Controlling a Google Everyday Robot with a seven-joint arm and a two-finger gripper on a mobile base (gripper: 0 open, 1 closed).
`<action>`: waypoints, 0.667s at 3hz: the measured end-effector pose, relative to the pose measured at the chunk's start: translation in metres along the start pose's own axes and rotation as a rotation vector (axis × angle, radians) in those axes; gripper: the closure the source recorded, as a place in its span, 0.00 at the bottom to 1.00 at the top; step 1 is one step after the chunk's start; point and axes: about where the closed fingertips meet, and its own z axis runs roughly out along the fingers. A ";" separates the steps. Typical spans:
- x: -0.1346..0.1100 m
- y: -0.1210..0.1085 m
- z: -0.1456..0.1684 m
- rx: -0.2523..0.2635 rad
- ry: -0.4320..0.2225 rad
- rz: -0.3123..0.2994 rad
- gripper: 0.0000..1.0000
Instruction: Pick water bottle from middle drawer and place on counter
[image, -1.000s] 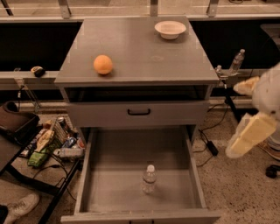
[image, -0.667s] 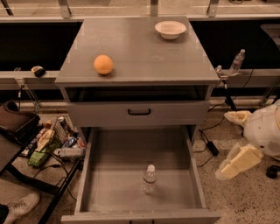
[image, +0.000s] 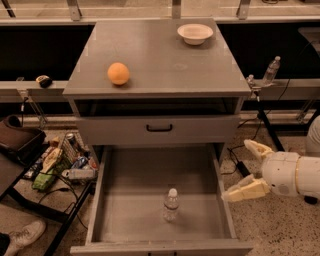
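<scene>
The water bottle (image: 170, 204) stands upright on the floor of the open middle drawer (image: 135, 210), near its front centre. It is clear with a white cap. The counter (image: 160, 60) is the grey top of the cabinet above. My gripper (image: 245, 170) is to the right of the drawer, just outside its right wall, at the end of a white arm coming in from the right edge. Its two cream fingers (image: 247, 190) are spread apart and hold nothing. It is well to the right of the bottle and not touching it.
An orange ball (image: 118, 73) and a white bowl (image: 195, 33) sit on the counter. A closed drawer front with a black handle (image: 159, 128) is above the open drawer. Clutter and cables (image: 60, 162) lie on the floor to the left. Another bottle (image: 270, 70) stands on the right rail.
My gripper has moved down and leftward, from beside the cabinet's upper right to a spot level with the open drawer's right wall. The bottle has not moved.
</scene>
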 end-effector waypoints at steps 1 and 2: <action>0.005 -0.001 0.007 -0.003 -0.012 0.011 0.00; 0.009 0.007 0.031 -0.032 -0.050 0.021 0.00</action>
